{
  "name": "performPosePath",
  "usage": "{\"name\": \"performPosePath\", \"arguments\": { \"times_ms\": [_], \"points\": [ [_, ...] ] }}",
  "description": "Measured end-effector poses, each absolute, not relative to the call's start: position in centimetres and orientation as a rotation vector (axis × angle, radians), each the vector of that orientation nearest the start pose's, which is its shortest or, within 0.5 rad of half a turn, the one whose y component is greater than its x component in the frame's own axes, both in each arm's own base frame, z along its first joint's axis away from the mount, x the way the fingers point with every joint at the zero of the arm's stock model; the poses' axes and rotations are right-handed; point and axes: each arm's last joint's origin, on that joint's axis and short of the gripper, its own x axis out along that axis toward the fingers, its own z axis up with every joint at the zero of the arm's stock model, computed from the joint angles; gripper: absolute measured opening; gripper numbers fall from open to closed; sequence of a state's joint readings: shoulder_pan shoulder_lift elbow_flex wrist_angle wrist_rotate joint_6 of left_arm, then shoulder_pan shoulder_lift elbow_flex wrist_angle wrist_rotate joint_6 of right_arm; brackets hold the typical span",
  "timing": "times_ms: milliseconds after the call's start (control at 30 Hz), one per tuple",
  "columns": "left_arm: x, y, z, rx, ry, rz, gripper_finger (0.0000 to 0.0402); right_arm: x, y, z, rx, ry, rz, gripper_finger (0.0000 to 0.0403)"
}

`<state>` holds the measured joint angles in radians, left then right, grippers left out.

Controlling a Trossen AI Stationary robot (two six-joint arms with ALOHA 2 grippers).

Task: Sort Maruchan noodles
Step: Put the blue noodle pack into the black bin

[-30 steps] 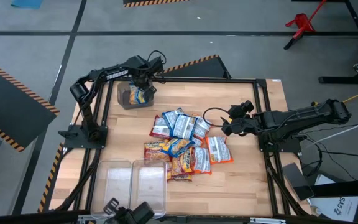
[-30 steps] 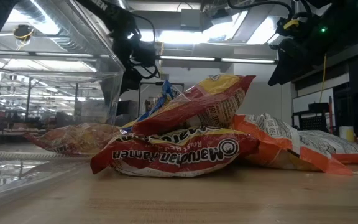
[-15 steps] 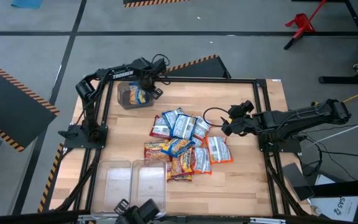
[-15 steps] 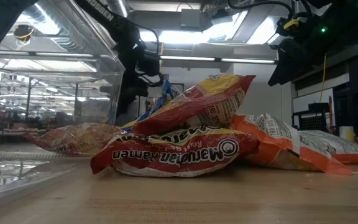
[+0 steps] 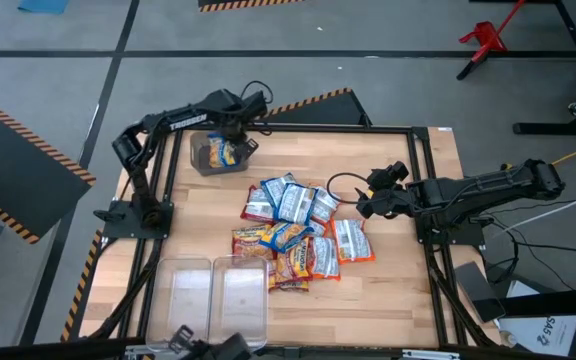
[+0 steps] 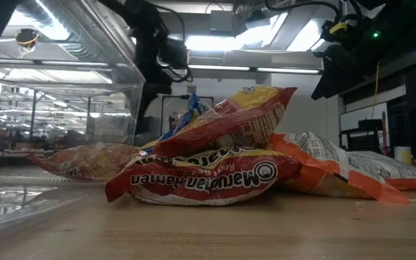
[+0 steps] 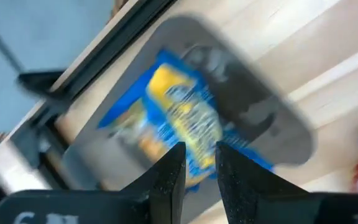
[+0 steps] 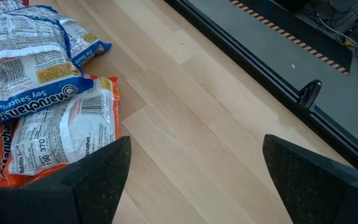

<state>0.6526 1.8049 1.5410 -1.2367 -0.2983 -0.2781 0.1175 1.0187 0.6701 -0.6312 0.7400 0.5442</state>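
The worktop (image 5: pixel 398 290) is pale wooden planking inside a black metal frame. At its middle lies a loose heap of Maruchan noodles (image 5: pixel 296 232): flat, crinkly plastic packets, blue-and-yellow ones toward the far side, red-and-yellow and orange-and-white ones nearer the front, overlapping one another. From table height the front red packet (image 6: pixel 201 175) reads "Maruchan Ramen" upside down and bulges under another packet tilted across it.

A grey rectangular bin with rounded corners (image 5: pixel 218 154) stands at the far left of the worktop, holding a blue-and-yellow packet (image 5: pixel 222 152); how many lie in it cannot be told. Two clear bins (image 5: pixel 218 295) sit side by side at the front edge, with nothing visible inside.

The left gripper (image 5: pixel 249 147) hangs over the right edge of the far bin; in its wrist view its two dark fingers (image 7: pixel 169 180) stand close together with a narrow gap, holding nothing, above the blue-and-yellow packet (image 7: pixel 185 121) in the bin.

The right gripper (image 5: pixel 364 207) rests just beside the heap's right side, its fingers (image 8: pixel 98 171) spread wide and empty over bare wood, next to an orange-and-white packet (image 8: pixel 61 134).
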Motion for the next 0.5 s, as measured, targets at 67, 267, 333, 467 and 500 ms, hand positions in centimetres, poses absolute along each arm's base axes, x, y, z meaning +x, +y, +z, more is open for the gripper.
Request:
{"name": "performPosePath", "arguments": {
  "times_ms": [67, 267, 333, 467, 500],
  "points": [
    [25.8, 21.4, 25.9, -0.484, 1.449, 1.013, 0.0080, 18.3, 0.2, 22.7, 0.078, 0.712, -0.788, 0.0351],
    [25.0, 22.2, 23.0, -0.545, 1.420, 1.026, 0.0080, 18.3, 0.2, 22.7, 0.074, 0.709, -0.794, 0.0351],
    [24.8, 22.3, 21.8, -0.587, 1.404, 0.999, 0.0080, 18.3, 0.2, 22.7, 0.074, 0.709, -0.794, 0.0351],
    [24.5, 22.0, 19.9, -0.645, 1.385, 0.949, 0.0080, 18.3, 0.2, 22.7, 0.072, 0.709, -0.793, 0.0351],
    [24.5, 21.9, 19.6, -0.652, 1.384, 0.942, 0.0080, 18.3, 0.2, 22.7, 0.071, 0.710, -0.793, 0.0351]
  ]
}}
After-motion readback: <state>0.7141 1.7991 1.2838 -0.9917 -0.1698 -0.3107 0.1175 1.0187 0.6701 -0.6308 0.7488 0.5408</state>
